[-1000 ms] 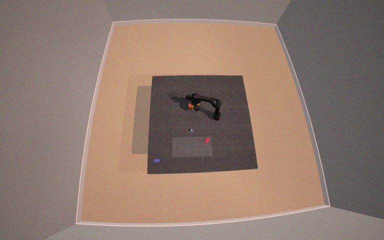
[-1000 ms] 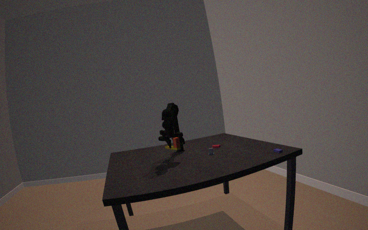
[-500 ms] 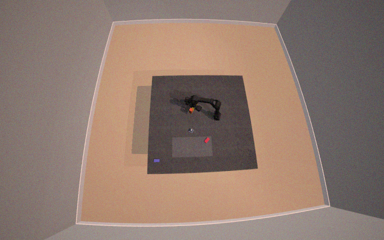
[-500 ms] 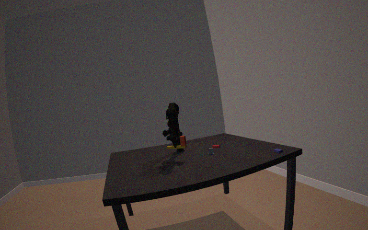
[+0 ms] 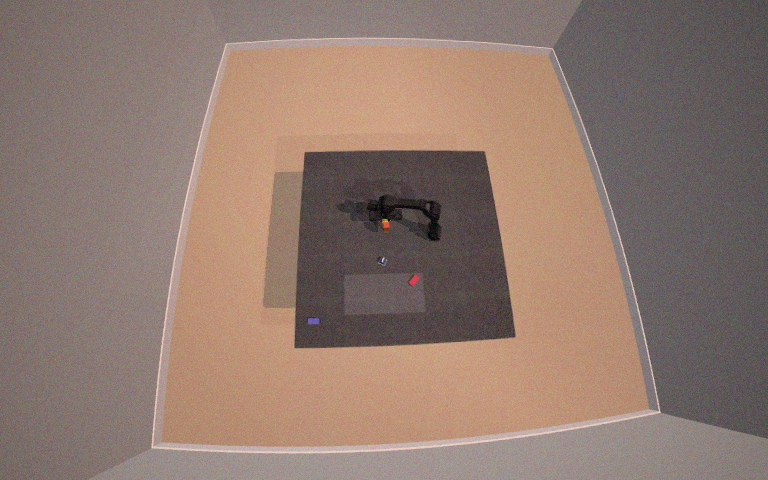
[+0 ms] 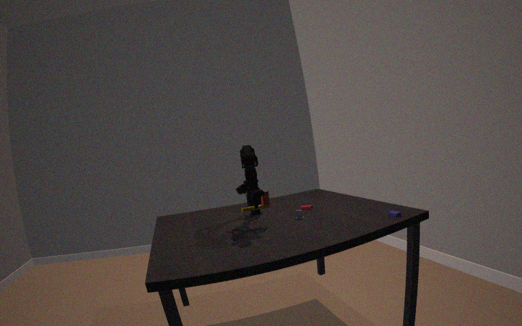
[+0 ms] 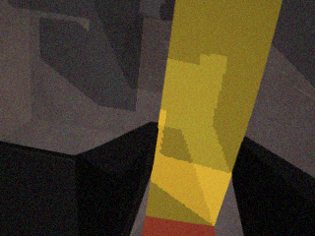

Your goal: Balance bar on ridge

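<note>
A yellow bar (image 5: 385, 220) (image 6: 247, 209) (image 7: 217, 29) carries an orange-red block (image 5: 385, 225) (image 6: 265, 199) (image 7: 179, 227) at one end. My gripper (image 6: 255, 208) (image 7: 196, 138) is shut on the yellow bar and holds it above the dark table. In the exterior view the bar looks nearly level, with the block standing up from its end. The ridge, a small grey piece (image 5: 382, 260) (image 6: 299, 214), stands on the table apart from the bar. In the top view the gripper hides most of the bar.
A red block (image 5: 414, 280) (image 6: 306, 207) lies near the ridge, at the corner of a paler rectangle (image 5: 379, 297) on the table. A purple block (image 5: 313, 320) (image 6: 394, 213) lies near a table corner.
</note>
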Robot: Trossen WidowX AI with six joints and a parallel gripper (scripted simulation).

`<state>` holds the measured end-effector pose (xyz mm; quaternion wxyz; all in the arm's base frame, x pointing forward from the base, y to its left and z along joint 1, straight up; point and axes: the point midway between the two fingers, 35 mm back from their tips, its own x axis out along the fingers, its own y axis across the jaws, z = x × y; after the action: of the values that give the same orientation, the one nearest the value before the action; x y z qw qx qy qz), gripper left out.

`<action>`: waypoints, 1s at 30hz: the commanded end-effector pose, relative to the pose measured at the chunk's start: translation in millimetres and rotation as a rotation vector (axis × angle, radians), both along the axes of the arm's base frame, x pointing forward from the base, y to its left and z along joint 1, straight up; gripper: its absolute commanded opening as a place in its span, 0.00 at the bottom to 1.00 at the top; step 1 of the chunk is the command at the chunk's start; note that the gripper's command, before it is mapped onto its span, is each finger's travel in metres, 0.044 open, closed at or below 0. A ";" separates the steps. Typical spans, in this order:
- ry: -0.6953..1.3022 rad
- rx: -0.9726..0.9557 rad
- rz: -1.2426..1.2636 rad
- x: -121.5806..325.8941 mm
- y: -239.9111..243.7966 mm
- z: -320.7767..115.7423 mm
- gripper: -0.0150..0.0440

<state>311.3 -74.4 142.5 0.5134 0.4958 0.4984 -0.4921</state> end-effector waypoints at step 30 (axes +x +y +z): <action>0.001 -0.022 1.316 24.6 58.6 3.8 0.25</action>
<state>332.0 -22.5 144.0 0.7037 0.1229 0.6884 -0.1256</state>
